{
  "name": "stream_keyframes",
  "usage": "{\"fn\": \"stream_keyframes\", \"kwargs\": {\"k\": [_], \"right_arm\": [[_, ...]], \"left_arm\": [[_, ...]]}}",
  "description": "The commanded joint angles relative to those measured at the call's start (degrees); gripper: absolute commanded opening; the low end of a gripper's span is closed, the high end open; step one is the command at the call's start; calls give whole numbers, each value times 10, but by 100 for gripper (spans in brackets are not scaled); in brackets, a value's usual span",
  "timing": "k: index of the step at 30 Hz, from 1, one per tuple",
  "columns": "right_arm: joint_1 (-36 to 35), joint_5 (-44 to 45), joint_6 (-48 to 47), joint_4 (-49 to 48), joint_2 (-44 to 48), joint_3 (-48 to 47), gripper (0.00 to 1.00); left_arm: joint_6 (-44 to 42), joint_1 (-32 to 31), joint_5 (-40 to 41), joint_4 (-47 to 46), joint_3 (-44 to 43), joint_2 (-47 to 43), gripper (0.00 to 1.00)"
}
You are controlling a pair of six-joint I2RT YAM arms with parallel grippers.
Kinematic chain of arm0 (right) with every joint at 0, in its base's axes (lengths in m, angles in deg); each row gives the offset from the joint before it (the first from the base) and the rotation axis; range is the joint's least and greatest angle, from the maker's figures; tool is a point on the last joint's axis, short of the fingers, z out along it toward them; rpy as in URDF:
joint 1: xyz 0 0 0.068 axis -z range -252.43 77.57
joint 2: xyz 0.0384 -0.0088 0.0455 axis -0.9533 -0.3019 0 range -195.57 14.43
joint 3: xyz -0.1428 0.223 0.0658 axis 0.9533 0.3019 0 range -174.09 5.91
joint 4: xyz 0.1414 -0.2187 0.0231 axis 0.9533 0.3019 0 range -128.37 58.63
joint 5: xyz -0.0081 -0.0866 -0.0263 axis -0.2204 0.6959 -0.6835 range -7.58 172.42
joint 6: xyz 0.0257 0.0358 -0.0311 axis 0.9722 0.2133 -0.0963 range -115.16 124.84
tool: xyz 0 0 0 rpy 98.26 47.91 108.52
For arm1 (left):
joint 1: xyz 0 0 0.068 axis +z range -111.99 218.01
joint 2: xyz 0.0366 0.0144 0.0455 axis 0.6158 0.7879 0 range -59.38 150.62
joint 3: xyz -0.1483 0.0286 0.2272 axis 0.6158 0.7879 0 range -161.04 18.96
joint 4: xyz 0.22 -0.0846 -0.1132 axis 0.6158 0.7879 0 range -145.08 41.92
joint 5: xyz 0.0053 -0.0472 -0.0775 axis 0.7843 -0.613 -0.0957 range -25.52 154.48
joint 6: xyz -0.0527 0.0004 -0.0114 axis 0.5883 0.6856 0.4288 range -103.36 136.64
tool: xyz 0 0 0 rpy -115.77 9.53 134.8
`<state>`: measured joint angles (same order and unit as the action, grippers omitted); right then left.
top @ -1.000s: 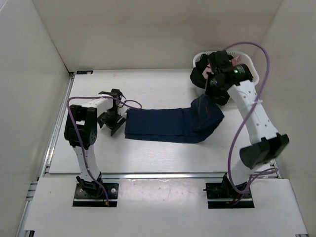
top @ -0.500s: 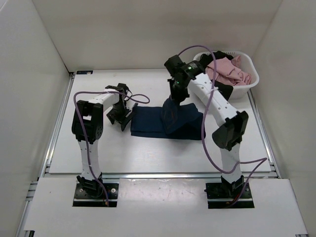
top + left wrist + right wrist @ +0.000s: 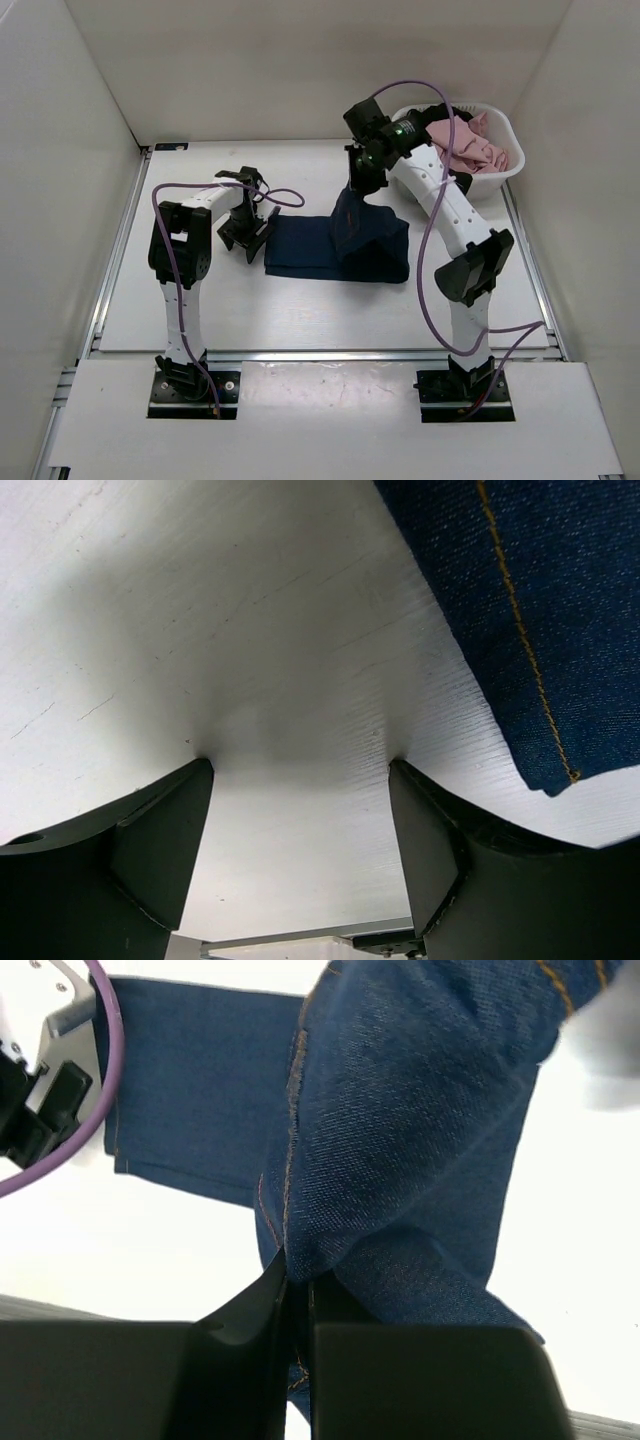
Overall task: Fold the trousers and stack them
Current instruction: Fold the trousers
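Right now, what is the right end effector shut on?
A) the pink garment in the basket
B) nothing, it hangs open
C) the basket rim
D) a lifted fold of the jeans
D: the wrist view shows the right end effector closed with denim pinched between its fingers, and from above the jeans rise in a peak beneath it.

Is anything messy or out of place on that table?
Only mid-fold mess: the dark blue denim trousers rise in a peak where the right hand pinches them. Also, pink clothing heaps above the rim of the white basket.
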<state>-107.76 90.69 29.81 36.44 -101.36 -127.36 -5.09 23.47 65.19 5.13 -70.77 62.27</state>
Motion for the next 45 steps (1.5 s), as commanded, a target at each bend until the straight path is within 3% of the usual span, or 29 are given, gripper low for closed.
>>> {"fn": "stream_keyframes", "kwargs": {"k": [1, 5, 13, 21, 28, 38, 45], "right_arm": [[21, 36, -6, -40, 71, 27, 0], [82, 48, -6, -52, 185, 129, 0], [192, 63, -40, -12, 299, 231, 0], [222, 42, -66, -17, 297, 246, 0], [222, -45, -89, -31, 313, 240, 0], [222, -57, -94, 24, 287, 238, 0], [249, -7, -94, 76, 280, 178, 0]], "left_arm": [[2, -6, -29, -32, 0, 25, 82], [2, -6, -21, -32, 5, 25, 82], [-9, -12, 26, -14, -20, -17, 82], [-14, -36, 38, 3, -33, -23, 82], [-14, -58, 8, 3, -19, -12, 82], [-14, -69, 20, 3, -45, 17, 83], [-9, -69, 25, 3, -45, 17, 83]]}}
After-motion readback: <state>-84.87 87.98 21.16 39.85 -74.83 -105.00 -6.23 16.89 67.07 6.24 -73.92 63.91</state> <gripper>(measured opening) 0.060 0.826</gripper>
